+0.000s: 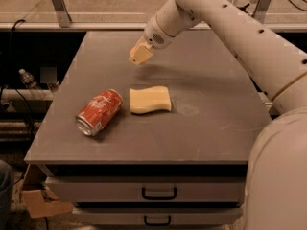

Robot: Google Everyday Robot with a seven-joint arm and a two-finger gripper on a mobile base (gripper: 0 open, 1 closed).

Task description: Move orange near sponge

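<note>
Camera view: a dark grey-brown surface (216,80) fills the middle, a flat top over two drawers (158,191) with dark handles at the front. Behind its far edge runs a pale ledge with upright metal posts (58,4). To the left the room falls into shadow, where a plastic bottle (29,79) lies among cables and pipes. A cardboard box (41,202) sits low by the front left corner. The robot's cream body (280,176) fills the lower right and overlaps the surface's right edge.

The arm (230,28) reaches in from the upper right across the far half of the surface. The tool (141,55) at its end hangs over the far part, left of centre, with a soft shadow below it to the right. It is closed, gripping the orange. The sponge (149,100) lies flat near the middle, nearer the camera than the tool and apart from it. A red soda can (99,112) lies on its side just left of the sponge, one end toward the front left corner, with a narrow gap between the two. The orange can be made out at the tool's fingers.

Bare surface stretches from the sponge to the right edge, marked only by a faint ring (189,110), and a bare strip runs along the front edge before can and sponge
</note>
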